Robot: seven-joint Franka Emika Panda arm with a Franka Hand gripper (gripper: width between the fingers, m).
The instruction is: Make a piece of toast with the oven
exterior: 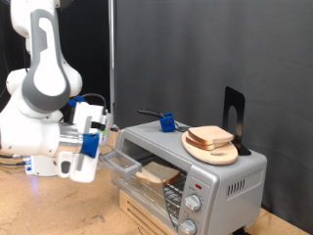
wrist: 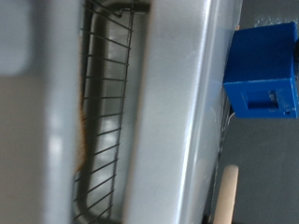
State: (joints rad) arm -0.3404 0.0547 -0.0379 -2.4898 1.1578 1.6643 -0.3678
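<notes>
Black curtains back a wooden table (exterior: 39, 201) where the oven (exterior: 191, 171) stands with its door dropped open. A piece of toast (exterior: 156, 175) lies inside on the wire rack (wrist: 103, 121); two more slices rest on a round wooden plate (exterior: 212, 152) on the oven's roof, beside a blue block (exterior: 167, 122). At the exterior view's left, the gripper (exterior: 90, 147) sits close to the open door's edge; whether its jaws are spread or closed, I cannot tell.
</notes>
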